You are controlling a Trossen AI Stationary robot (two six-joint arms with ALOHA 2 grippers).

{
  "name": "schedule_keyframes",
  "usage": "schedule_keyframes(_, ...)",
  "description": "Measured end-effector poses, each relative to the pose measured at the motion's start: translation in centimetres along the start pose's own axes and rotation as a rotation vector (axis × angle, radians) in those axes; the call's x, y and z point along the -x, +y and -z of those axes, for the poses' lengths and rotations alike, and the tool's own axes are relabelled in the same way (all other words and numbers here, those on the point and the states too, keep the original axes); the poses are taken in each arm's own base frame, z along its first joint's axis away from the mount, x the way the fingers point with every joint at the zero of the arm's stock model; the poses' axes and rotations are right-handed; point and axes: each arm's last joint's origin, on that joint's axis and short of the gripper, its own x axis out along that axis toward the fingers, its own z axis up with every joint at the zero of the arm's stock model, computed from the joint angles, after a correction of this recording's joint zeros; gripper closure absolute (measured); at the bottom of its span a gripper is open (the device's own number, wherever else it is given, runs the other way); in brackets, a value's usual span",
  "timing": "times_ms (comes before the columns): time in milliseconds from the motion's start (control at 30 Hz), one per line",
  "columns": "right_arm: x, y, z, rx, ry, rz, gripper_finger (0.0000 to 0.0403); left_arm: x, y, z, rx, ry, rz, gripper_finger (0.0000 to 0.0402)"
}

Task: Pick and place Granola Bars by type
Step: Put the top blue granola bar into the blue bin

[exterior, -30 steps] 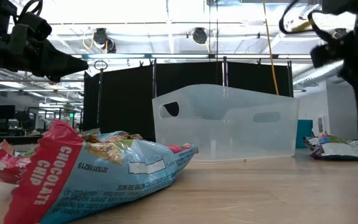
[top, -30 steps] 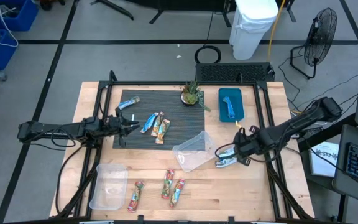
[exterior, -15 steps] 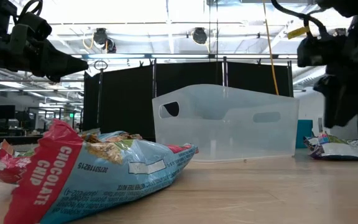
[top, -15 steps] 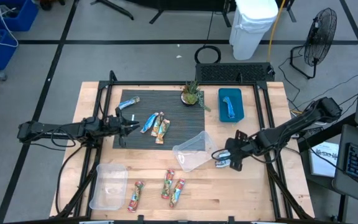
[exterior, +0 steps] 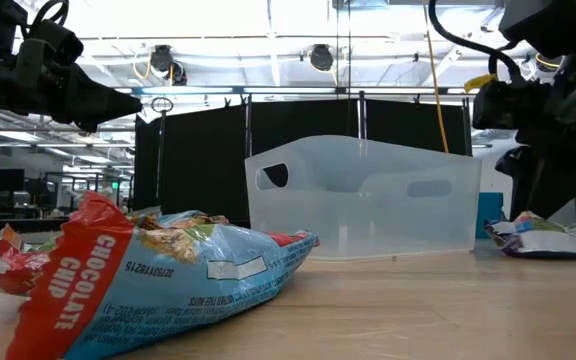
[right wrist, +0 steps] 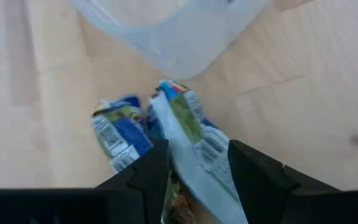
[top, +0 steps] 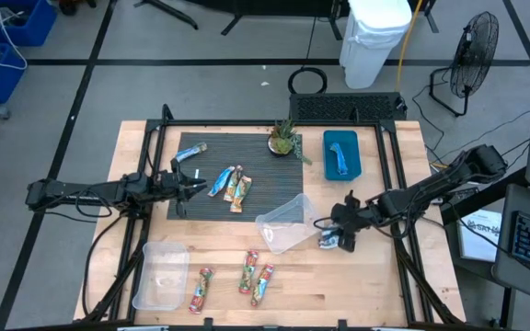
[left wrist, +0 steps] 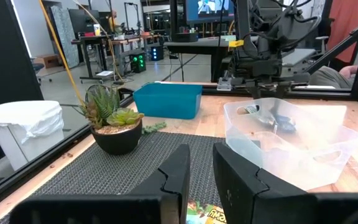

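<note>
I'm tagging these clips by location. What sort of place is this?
Probably a robotics lab or workshop: a wooden table in a black frame on a taped concrete floor, a floor fan beside it, and workbenches with monitors behind.
</note>
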Motion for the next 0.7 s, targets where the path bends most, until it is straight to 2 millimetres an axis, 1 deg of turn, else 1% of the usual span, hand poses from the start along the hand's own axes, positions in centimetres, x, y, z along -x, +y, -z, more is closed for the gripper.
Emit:
schedule_keyframes(300, 0.0, 0.1, -0.1, -0.010, -0.008, -0.008, 0.0247, 0.0, 0.0, 0.0, 0.000, 0.000, 0.000, 0.0325)
schedule_keyframes(467, 0.0, 0.3, -0.4, -0.014, -0.041, -0.029, 0.0247, 0.0, 0.0, 0.0, 0.000, 0.000, 0.000, 0.0325)
schedule_keyframes(567, -0.5, 0.4, -0.4, -0.011, -0.034, -0.025, 0.0248, 0.0, 0.0, 0.0, 0.000, 0.000, 0.000, 0.0325)
schedule_keyframes(700, -1.8, 0.4, -0.2, 0.011, 0.002, -0.003, 0.0248, 0.0, 0.0, 0.0, 0.000, 0.000, 0.000, 0.0325)
